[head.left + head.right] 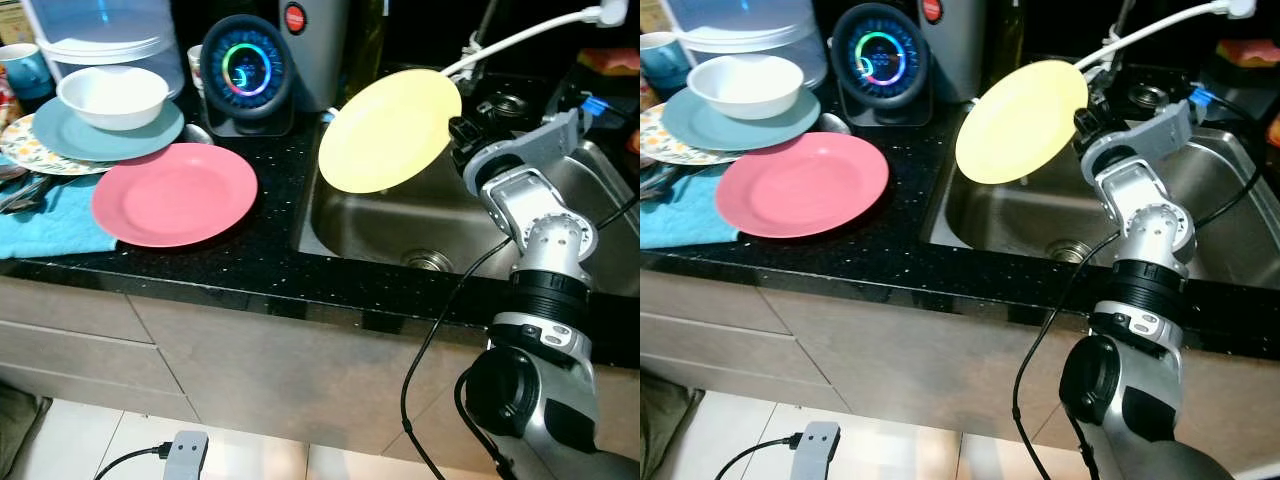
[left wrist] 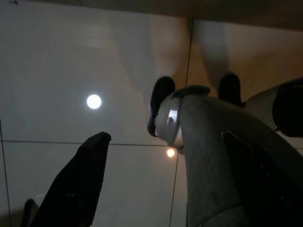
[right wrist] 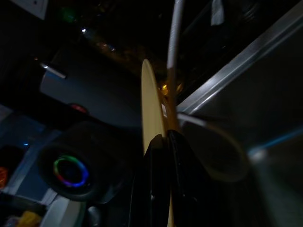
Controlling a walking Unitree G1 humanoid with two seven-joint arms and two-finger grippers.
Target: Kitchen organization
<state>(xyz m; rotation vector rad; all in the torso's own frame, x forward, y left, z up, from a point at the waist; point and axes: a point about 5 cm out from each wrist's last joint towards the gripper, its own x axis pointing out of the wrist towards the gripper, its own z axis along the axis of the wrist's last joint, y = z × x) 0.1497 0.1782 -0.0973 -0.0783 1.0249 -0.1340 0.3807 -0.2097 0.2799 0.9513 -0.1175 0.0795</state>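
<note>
one yellow plate held over the sink

gripping the yellow plate [image 1: 389, 131] by its right rim with the right gripper [image 1: 462, 131], fingers pinched narrow on the edge, as the right wrist view shows with the plate seen edge-on between them. plate tilted up on its side, hanging above the left end of the steel sink [image 1: 400, 225], clear of the basin and of the counter. judged step: carrying the plate across toward the stack of dishes on the counter. next move likely calls for swinging left past the sink edge, levelling the plate, and setting it down on the pink plate [image 1: 175, 193] without clipping the round glowing gadget [image 1: 247, 72] just behind.

left gripper [image 2: 80, 184] hanging idle over pale floor tiles, pointing down beside the robot's leg; fingers cannot be told open or closed.

black speckled countertop [image 1: 260, 262], glossy, lit dimly. beside the pink plate, a white bowl [image 1: 112, 95] sitting on a blue-grey plate [image 1: 108, 132], itself on a patterned plate; a teal cloth [image 1: 50, 225] under the near corner. pale cabinet fronts below, white tiled floor, a plug and cable lying on it.
</note>
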